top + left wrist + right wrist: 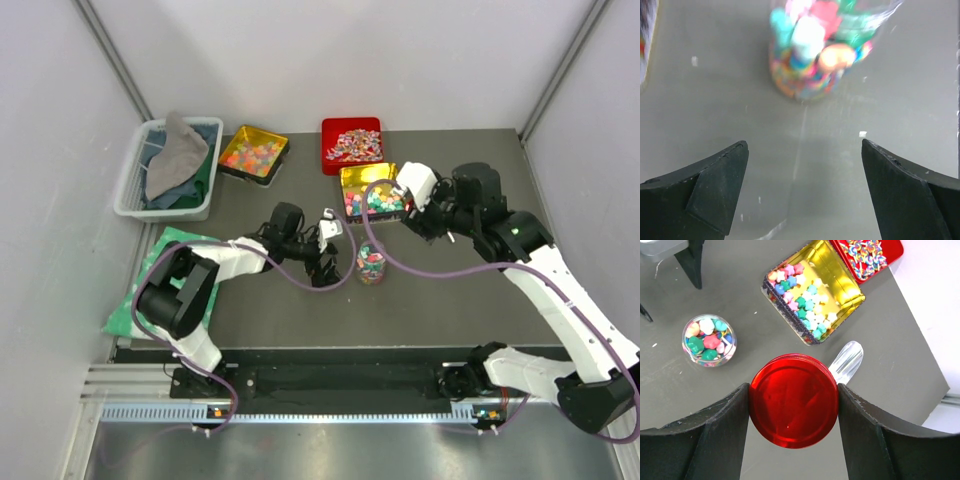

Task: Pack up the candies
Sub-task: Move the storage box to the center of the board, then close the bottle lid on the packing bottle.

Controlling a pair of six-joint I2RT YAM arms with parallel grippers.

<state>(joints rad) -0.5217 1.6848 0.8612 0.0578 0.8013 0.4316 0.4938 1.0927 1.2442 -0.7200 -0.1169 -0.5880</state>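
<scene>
A small clear jar (371, 263) full of mixed candies stands on the table; it also shows in the left wrist view (815, 55) and the right wrist view (709, 340). My left gripper (804, 150) is open and empty, just left of the jar (328, 264). My right gripper (792, 386) is shut on the red round lid (794, 407), held above the table beside the near gold tray (837, 272) of pastel candies (807, 305). A red tray (351, 128) holds pink-white pieces (352, 146). Another gold tray (275, 140) holds orange-yellow bits (252, 156).
A clear plastic scoop (846, 361) lies on the table under the lid's far edge. A grey basket (130, 185) with cloths stands at the back left, and a green cloth (150, 285) lies by the left edge. The table's right edge is close (935, 390).
</scene>
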